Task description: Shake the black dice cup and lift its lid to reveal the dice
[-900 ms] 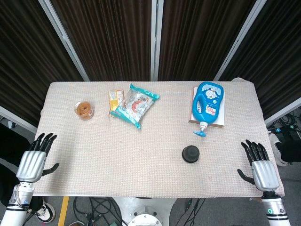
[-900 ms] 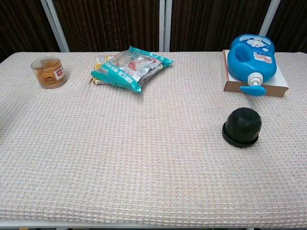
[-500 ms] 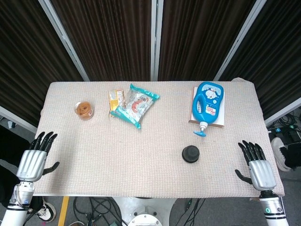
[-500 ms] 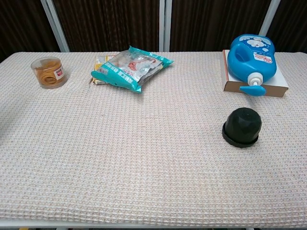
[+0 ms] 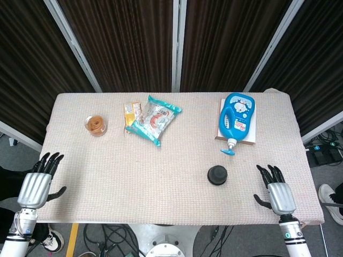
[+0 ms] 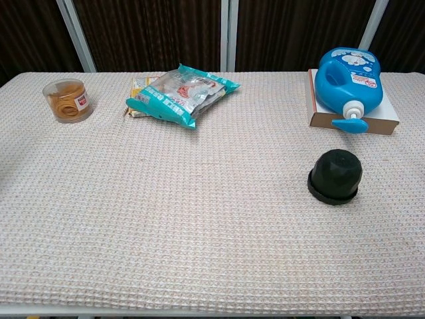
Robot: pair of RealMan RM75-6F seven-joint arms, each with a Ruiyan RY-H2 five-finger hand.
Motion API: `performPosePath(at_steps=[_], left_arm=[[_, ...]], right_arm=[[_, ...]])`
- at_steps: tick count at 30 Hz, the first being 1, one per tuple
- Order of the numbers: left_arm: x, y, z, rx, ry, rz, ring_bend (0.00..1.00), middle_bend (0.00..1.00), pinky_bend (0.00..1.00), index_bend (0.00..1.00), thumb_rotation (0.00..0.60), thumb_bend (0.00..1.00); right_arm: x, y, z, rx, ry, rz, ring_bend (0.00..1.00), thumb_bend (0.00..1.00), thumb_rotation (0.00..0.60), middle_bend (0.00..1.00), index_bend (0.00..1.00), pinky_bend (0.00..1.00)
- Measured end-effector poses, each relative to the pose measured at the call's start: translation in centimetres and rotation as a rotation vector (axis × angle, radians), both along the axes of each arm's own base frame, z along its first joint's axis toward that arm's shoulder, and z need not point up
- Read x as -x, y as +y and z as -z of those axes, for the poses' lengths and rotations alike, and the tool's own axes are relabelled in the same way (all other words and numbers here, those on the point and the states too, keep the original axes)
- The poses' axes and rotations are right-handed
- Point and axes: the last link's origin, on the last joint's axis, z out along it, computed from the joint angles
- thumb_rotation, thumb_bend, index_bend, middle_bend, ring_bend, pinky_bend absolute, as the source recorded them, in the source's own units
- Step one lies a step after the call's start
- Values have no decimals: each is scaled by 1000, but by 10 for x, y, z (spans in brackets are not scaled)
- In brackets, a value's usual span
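Our left hand (image 5: 35,187) waits off the table's left edge, fingers apart, holding nothing. Going right, we pass a little clear tub (image 6: 67,100), soft crinkly snack bags (image 6: 180,94) and a smooth blue bottle (image 6: 347,80). The black dice cup (image 6: 335,175) sits near the front right (round, hard, probably light and a bit slippery). We think gripping its domed sides works best. Our right hand (image 5: 280,195) hovers beside it, fingers spread, empty.

Your surface (image 5: 161,176) wears a beige waffle-weave cloth, and the black dice cup (image 5: 217,175) sits on it lid-on, toward the near right. Along the far side you've got a clear tub (image 5: 96,125) at left, snack packets (image 5: 153,118) mid-left, and a blue bottle (image 5: 236,119) lying on a flat box (image 6: 385,117) at right.
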Motion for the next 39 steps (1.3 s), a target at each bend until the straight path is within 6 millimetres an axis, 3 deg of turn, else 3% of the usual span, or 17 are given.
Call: performPosePath(at_steps=[19, 33, 39], left_arm=[[15, -2, 0, -3, -9, -34, 0, 73, 191, 92, 600, 175], [23, -5, -2, 1, -22, -45, 0, 74, 191, 92, 600, 175], [25, -6, -2, 3, -23, -51, 0, 74, 191, 92, 600, 174]], right_arm=[[-36, -27, 39, -92, -100, 31, 0, 101, 600, 196, 0, 0], [-53, -36, 71, -140, -160, 56, 0, 101, 600, 184, 0, 0], [-57, -43, 76, -126, -175, 62, 0, 101, 600, 185, 0, 0]])
